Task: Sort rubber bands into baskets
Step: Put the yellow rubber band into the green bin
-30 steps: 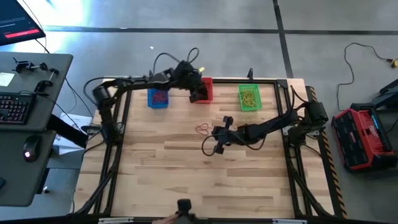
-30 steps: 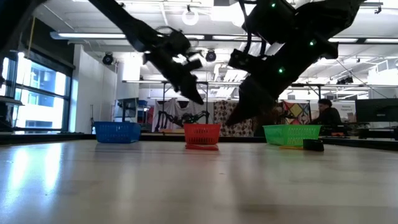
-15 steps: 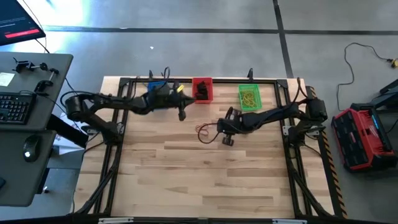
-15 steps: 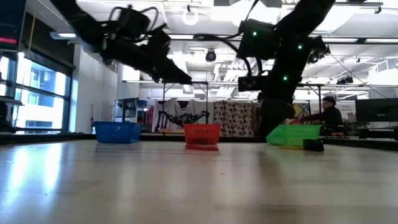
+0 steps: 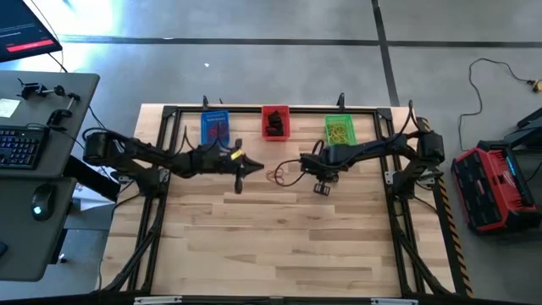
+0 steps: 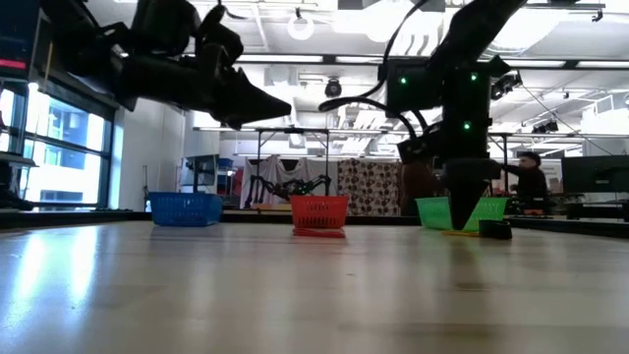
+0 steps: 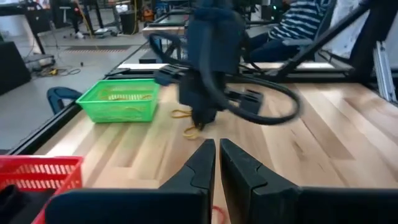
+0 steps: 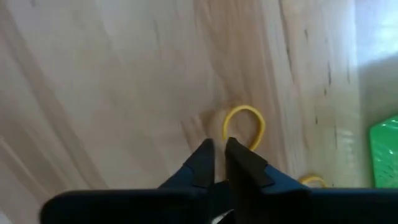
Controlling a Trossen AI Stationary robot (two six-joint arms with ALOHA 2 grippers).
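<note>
- The right gripper (image 8: 216, 147) is pointing down, fingers nearly clenched and empty, with a yellow rubber band (image 8: 244, 126) lying just beyond its tips.
- It should be spreading before descending astride the loop; the green basket (image 5: 340, 133) is sitting nearby.
- The left gripper (image 7: 217, 152) is hovering clenched, empty.

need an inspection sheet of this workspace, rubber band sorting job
surface: wooden table in a black frame, mostly bare.
job's things: blue basket, red basket and green basket in a row along the far edge; a yellow rubber band on the wood by the right gripper; red bands loose mid-table.
clutter: a small black object on the table by the green basket.
grippers: left gripper shut, above the table near the blue basket; right gripper nearly closed, tips at the yellow band.
cables: black cable looping off the right arm.
surroundings: desk with keyboard, red case, a seated person behind.
</note>
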